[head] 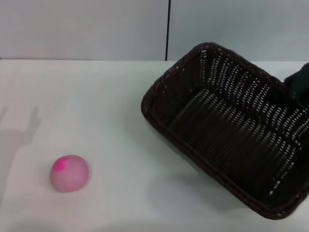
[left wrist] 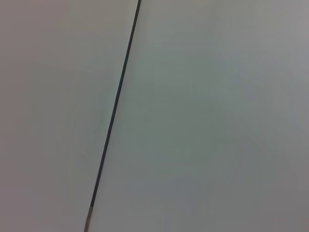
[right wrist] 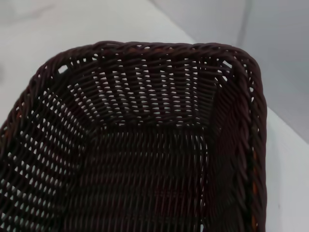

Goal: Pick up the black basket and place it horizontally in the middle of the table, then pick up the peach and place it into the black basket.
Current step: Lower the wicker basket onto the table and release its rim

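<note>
The black basket is on the right half of the table, set diagonally and tilted, its near side raised with a shadow beneath it. My right gripper shows as a dark shape at the basket's far right rim and holds it there. The right wrist view looks down into the basket's empty woven inside. The peach, pale pink with a magenta patch, lies on the table at the front left, well apart from the basket. My left gripper is out of view.
A grey wall with a dark vertical seam stands behind the table; the left wrist view shows only this wall and seam. An arm's shadow falls on the table's left edge.
</note>
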You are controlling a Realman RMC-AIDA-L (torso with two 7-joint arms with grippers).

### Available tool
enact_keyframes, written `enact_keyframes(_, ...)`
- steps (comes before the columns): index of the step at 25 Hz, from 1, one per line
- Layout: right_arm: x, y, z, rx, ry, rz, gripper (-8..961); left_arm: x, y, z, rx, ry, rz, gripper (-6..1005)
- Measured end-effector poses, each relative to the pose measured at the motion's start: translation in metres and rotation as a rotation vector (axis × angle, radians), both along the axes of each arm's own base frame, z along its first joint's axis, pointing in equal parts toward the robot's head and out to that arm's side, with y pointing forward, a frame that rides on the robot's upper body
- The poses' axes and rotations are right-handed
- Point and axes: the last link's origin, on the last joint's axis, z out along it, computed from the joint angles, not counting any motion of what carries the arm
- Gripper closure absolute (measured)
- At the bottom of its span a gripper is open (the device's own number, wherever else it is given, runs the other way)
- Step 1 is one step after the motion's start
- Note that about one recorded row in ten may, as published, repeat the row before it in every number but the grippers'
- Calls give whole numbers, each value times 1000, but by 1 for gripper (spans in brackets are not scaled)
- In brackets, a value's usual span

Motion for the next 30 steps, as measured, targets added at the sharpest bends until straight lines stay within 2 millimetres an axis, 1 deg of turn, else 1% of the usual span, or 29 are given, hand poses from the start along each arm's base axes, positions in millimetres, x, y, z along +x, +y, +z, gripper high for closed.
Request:
enact_keyframes(4,-9,2,0,-62,-58,175,765,1,-2,-3,-12,4,-5,219)
enact_keyframes(5,-14,2,-4,-89,-83,286,765,2,-2,-4,-17,6,-11,219)
enact_keyframes(6,-14,2,-4,-89,-83,286,765,3,-3,-5,-21,6,-18,219)
enact_keyframes(10,-25,5,-10,-125,-119,473,765,6,-3,-6,-26,-2,-31,221)
enact_keyframes(15,-30,9,-18,-177,-94,545,756,14,2,-11,-34,-15,-62,222)
enact_keyframes(21,-37,12,-31,-225,-31,616,745,17,6,-12,-41,-14,-74,224)
enact_keyframes(25,-35,10,-44,-269,-30,628,738,18,7,-13,-42,-15,-77,225)
enact_keyframes(30,-34,9,-52,-274,-19,624,729,18,7,-13,-42,-15,-76,227)
